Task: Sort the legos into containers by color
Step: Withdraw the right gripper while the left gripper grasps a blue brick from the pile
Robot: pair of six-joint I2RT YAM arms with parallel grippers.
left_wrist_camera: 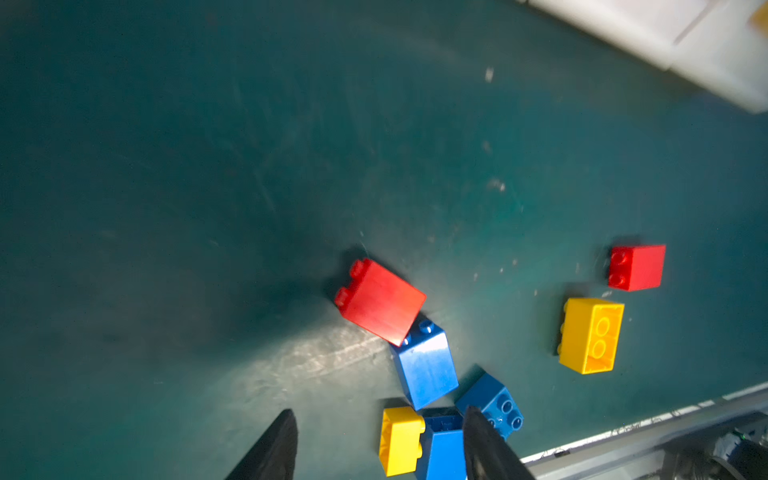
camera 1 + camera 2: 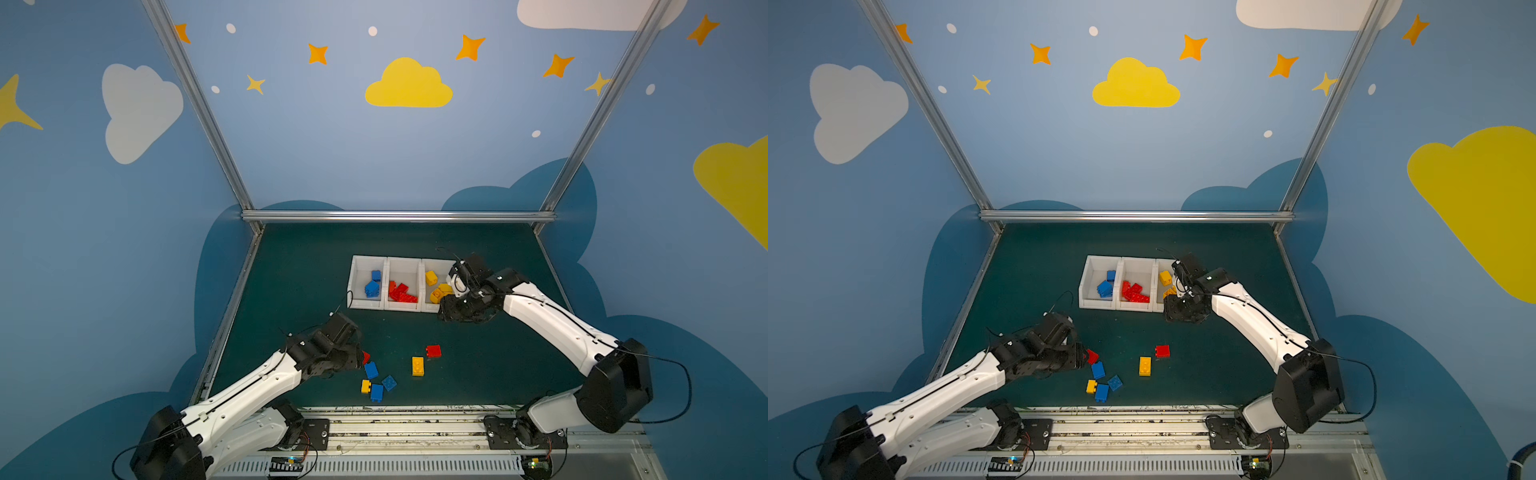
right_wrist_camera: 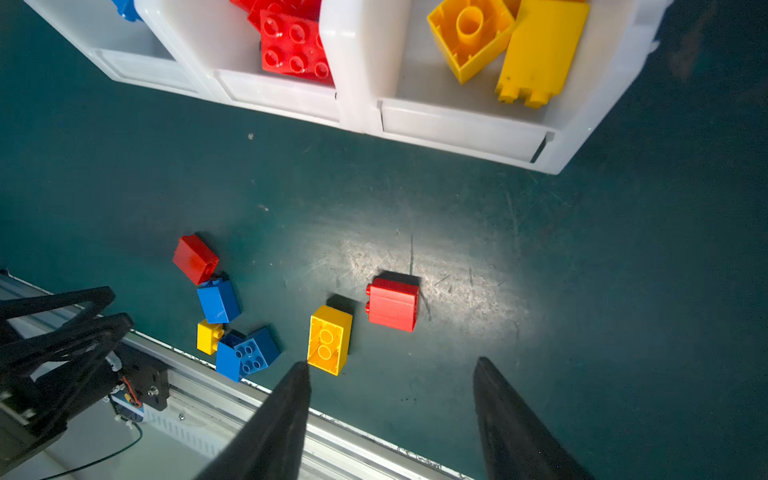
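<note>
The containers [image 2: 368, 306] sit in a row on the desk [image 2: 490, 365], so each colour gets its own box. The legos [image 2: 372, 286] inside are blue at one end, red in the middle and yellow at the other end. Seven more lie loose near the front edge, where both arms can reach.

The left gripper [image 1: 378, 411] hangs over that little heap, fingers apart and empty, probably to pick one. The right gripper [image 3: 394, 361] is by the yellow box, fingers apart and empty too.

No words or labels can be read.
</note>
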